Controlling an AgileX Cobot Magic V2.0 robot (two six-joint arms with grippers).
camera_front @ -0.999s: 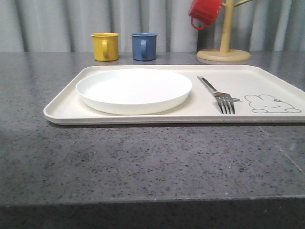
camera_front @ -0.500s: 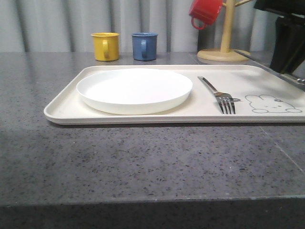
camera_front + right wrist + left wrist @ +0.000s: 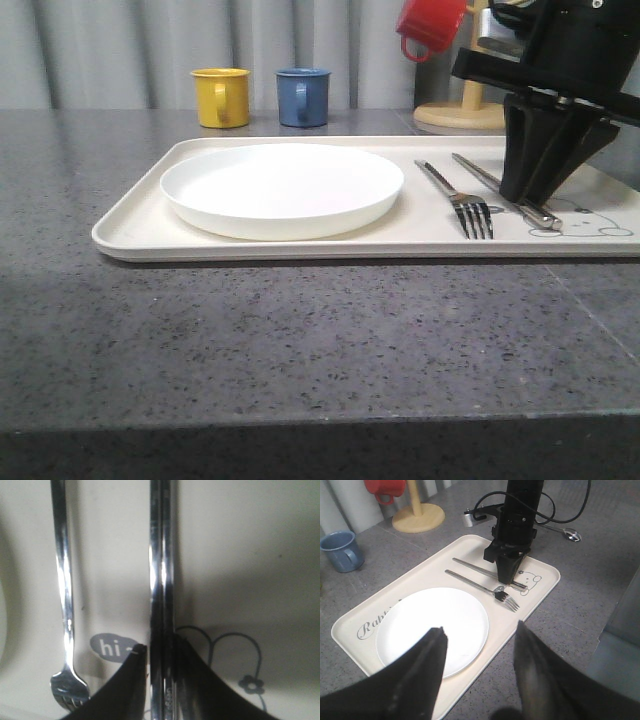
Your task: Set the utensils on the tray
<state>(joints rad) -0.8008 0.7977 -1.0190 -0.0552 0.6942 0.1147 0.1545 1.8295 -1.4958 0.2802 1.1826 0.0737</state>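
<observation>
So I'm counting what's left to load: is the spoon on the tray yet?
No: in the left wrist view the spoon lies on the grey table, beyond the tray edge and behind the right gripper.

Tray (image 3: pixel 300 248): cream, grey "Rabbit" script, line-drawn rabbit face, small grey "hi" bubble and flower outline. Plate (image 3: pixel 282 190): plain white. Fork (image 3: pixel 455 195): shiny silver. Chopsticks (image 3: pixel 480 172): shiny silver. Spoon (image 3: pixel 568 533): silver. Right end effector (image 3: pixel 528 196): black. Left end effector (image 3: pixel 480 675): black. Table (image 3: pixel 300 340): dark grey, speckled. Mugs: yellow mug (image 3: pixel 221 96), blue mug (image 3: pixel 302 96), red mug (image 3: pixel 430 26). Mug stand (image 3: pixel 470 100): pale wood. Backdrop curtain (image 3: pixel 120 50): grey, vertical folds.
</observation>
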